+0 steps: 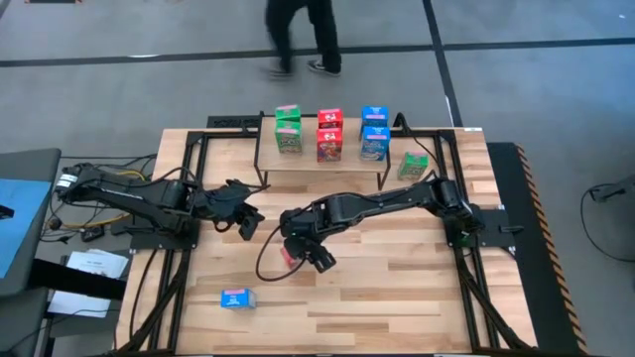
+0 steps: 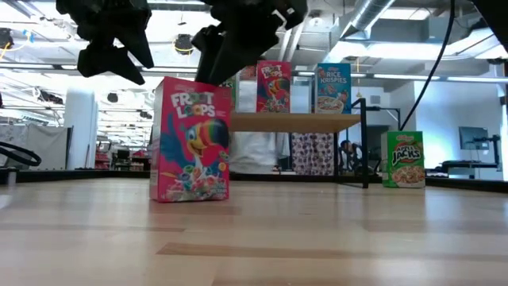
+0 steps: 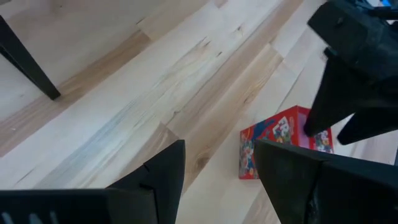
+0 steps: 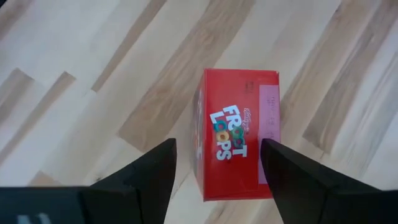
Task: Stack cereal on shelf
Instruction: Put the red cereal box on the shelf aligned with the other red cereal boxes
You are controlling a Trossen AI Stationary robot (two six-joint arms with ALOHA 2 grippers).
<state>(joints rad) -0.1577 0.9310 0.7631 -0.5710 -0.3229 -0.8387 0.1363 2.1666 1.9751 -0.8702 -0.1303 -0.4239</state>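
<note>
While nothing is yet gripped, a blue box [image 1: 237,298] is seen standing upright at the near edge of the table [image 1: 397,297], left of centre and well apart from both arms. Farther in, the red box [image 4: 239,130] is stood upright at mid-table, and the right gripper [image 4: 214,171] is poised directly above it, fingers spread on either side of the top, not touching. Just to the left, the left gripper [image 3: 217,171] is held above bare wood, part-open and empty, very near the right claw. Beyond that, a green box [image 1: 413,165] is left on the table at the shelf's right end. Farthest, the shelf [image 1: 322,165] is already loaded with six boxes. If the descent is skewed, the tall box could be tipped; a clash with the crowding left arm is also possible.
</note>
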